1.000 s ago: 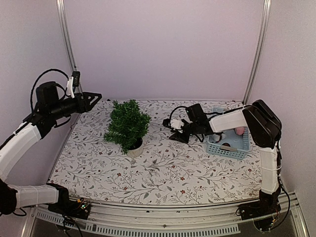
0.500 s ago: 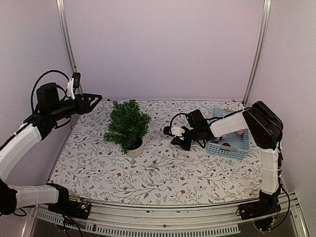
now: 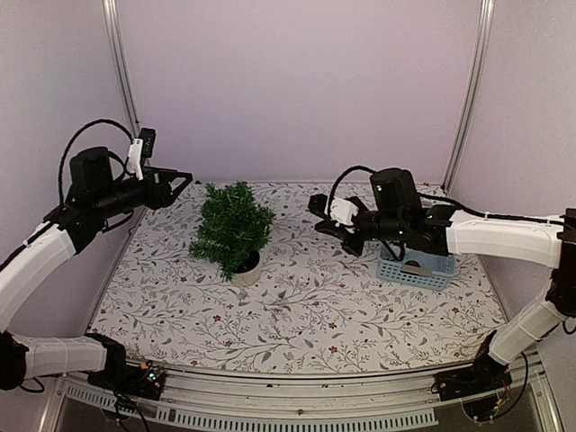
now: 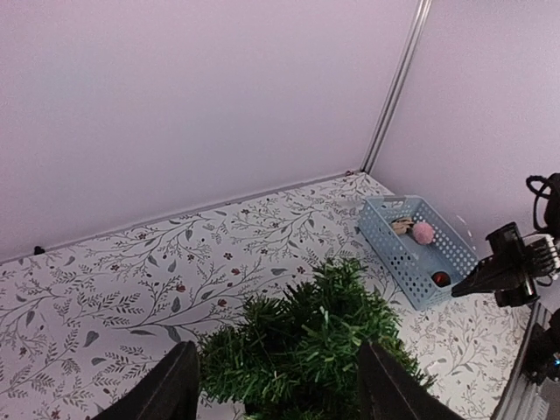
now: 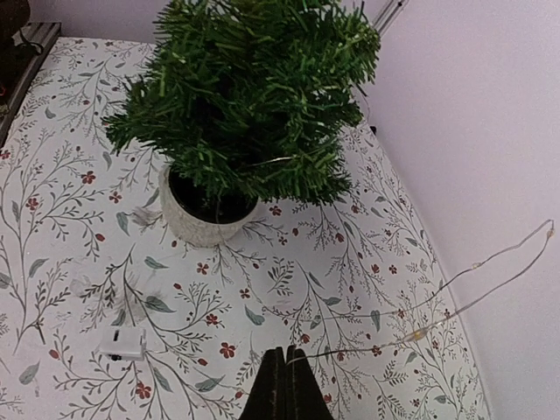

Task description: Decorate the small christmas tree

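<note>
Count: 1 tree (image 3: 232,229), 1 blue basket (image 4: 395,259), 1 light wire (image 5: 420,332), 1 small white box (image 5: 122,343) on the bench (image 3: 297,306). Basket holds 3 items: 1 pink ball (image 4: 423,232), 1 red piece (image 4: 440,278), 1 tan piece (image 4: 401,226). 2 grabbers: left end effector (image 3: 180,183), right end effector (image 5: 285,372).

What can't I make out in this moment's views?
- Top view: the thin wire pinched in the right pincer is too fine to see.
- Left wrist view: the small christmas tree hides its pot behind branches; the bottom edge cuts it off.
- Basket: contents visible in the left wrist view; the right arm covers most from above.
</note>
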Available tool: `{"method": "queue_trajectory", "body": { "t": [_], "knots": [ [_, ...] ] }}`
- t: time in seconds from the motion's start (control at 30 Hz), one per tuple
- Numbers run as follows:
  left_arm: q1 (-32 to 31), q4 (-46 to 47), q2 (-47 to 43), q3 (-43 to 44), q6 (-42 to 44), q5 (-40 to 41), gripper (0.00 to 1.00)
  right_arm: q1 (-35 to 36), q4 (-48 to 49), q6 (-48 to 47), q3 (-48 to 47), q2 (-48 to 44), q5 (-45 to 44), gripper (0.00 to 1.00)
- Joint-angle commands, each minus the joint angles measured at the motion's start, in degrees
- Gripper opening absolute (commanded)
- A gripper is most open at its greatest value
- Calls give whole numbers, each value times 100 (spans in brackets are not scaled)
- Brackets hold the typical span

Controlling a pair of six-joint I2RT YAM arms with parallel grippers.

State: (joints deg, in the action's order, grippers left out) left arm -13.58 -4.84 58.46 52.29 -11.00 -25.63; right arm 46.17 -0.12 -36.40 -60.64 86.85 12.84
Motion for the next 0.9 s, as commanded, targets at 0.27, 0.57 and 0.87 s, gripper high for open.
{"method": "queue_trajectory", "body": {
  "t": [0.27, 0.57, 0.87],
  "knots": [
    [-1408, -279, -94, 567, 1782, -211, 61, 1402, -1560, -51, -96, -1005, -890, 0],
    [-2617, -463, 641, 1063, 2708, -227, 62, 2384, -2001, 7, -391, -1099, -1100, 0],
    [-3249, -437, 1491, 1403, 3217, -804, 63, 2775, -2147, -24, -660, -1105, -889, 0]
  ]
}}
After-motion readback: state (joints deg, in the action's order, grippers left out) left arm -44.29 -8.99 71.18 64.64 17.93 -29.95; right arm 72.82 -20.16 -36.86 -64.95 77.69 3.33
